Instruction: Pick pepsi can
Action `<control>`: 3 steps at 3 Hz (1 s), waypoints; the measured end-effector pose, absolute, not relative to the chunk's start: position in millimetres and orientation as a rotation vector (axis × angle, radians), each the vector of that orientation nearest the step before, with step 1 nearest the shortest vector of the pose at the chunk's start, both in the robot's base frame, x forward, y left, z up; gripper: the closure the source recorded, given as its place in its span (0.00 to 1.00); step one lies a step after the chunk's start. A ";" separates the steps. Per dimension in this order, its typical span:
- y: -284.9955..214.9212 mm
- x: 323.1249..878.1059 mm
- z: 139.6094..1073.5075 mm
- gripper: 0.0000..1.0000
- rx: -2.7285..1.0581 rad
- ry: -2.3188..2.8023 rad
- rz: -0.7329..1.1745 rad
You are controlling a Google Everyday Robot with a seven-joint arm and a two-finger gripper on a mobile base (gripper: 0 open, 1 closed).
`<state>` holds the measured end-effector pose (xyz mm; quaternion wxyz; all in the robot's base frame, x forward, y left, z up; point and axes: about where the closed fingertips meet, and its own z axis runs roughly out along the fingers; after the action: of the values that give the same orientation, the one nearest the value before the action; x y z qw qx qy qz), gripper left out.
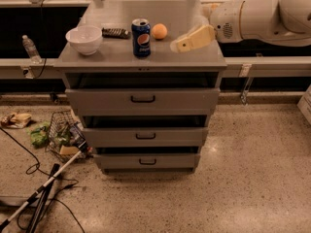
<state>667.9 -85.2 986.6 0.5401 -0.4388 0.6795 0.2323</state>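
- Grey cabinet top [194,58] carries the pepsi can [141,38], which stands upright near the front middle with its logo facing the camera.
- Just behind and to the camera's right of the can lies an orange [159,31], close to it but apart. It leaves little room on that side, so I judge that a sweep from the right risks rolling the fruit or nudging the can.
- Farther left sit a dark flat remote-like object [115,32] and a white bowl [84,39], both apart from the can.
- The gripper [187,41] hovers over the right part of the top, well apart from the can and pointing towards it. It is fully parted.
- Its pale arm [252,18] reaches in from the right edge.
- To do the reach well, the gripper should probably come in level, in front of the orange, centre on the can's mid-height and straddle it squarely before closing, then lift straight up.
- A high or glancing contact could tip the tall, narrow can.
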 end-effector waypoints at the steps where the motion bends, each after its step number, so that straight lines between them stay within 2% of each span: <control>1: -84.9 667.2 986.5 0.00 -1.046 1.616 0.552; 2: -69.9 693.9 974.7 0.00 -1.043 1.580 0.598; 3: -44.3 749.2 947.6 0.00 -1.010 1.528 0.673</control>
<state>749.2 -44.3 947.6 0.5604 -0.4286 0.6486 0.2858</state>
